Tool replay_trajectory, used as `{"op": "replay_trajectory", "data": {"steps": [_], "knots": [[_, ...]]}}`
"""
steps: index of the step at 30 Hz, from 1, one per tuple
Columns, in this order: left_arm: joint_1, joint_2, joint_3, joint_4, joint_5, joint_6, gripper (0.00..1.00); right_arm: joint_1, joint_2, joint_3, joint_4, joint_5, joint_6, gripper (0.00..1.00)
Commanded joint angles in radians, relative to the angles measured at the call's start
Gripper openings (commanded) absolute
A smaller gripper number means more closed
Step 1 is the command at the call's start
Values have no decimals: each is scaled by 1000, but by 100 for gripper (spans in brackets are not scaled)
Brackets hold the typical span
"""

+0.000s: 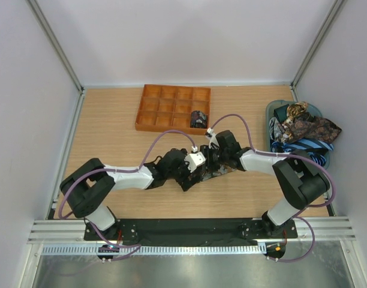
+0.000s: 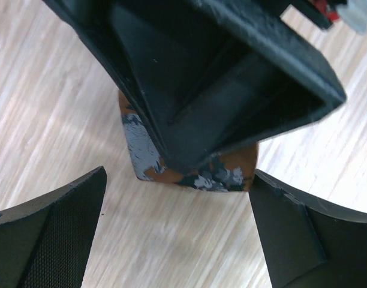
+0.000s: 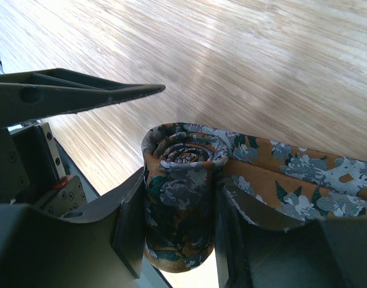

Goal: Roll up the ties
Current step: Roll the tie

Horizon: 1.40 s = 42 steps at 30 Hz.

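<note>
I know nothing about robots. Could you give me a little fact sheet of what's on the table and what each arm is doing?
right pincer: shut on the partly rolled paisley tie, coil between its fingers
left pincer: wide open next to that tie, gripping nothing
orange tray: one rolled tie in its near right corner compartment
blue bin: heap of unrolled ties
table: light wood

Bright, even light comes from above. Shadows on the wooden table (image 1: 105, 132) are soft and small. In the right wrist view the far wood shines white with glare, but the rolled tie (image 3: 183, 180) looks sharp. The left wrist view is a little blurry.
</note>
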Motion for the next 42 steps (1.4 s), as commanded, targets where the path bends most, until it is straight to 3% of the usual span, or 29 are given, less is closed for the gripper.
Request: {"op": "replay_trajectory", "data": {"steps": [1,15,26,30,34,42], "knots": [[-16,14,-8,113,-96,-38,100,-1,-14,22,-23,1,17,17],[-33,57,6,91,-183,-48,100,0,-86,-70,96,-20,208,14],[-56,52,14,65,-194,-62,100,86,-85,-208,311,118,338,12],[-56,9,32,-16,-148,-57,100,85,-44,-225,357,95,275,12],[-57,-107,40,-99,-79,-74,100,57,45,-168,357,-35,203,12],[-56,-229,51,-186,-103,-51,100,48,183,-29,198,-166,26,13]]}}
